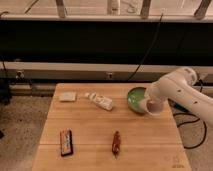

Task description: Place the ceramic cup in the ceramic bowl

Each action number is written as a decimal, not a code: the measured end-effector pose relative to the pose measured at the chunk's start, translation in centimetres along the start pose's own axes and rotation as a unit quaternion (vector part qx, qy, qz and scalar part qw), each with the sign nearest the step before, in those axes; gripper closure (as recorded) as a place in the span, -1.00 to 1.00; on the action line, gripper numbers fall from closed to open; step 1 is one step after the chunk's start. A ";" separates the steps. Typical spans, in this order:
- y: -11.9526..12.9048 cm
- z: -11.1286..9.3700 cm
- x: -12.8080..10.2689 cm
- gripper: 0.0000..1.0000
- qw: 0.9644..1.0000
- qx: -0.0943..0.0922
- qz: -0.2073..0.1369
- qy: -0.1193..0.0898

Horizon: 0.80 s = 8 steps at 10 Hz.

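The green ceramic bowl (135, 98) sits on the wooden table (95, 145) near its far right edge. The white ceramic cup (154, 107) is at the end of my white arm (177, 90), tilted, right beside the bowl's right rim and overlapping it. My gripper (152, 101) is shut on the cup and mostly hidden behind the arm and the cup.
A white bottle (100, 101) lies left of the bowl and a pale sponge-like block (67, 96) lies at the far left. A dark snack bar (66, 141) and a brown stick (116, 143) lie near the front. A black cable runs off the table's right side.
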 end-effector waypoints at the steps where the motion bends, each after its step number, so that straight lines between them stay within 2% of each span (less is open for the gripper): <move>1: 0.0 0.1 0.0 1.00 1.000 0.000 0.000 -0.001; 8: 0.0 1.3 0.6 1.00 1.000 0.001 -0.002 -0.001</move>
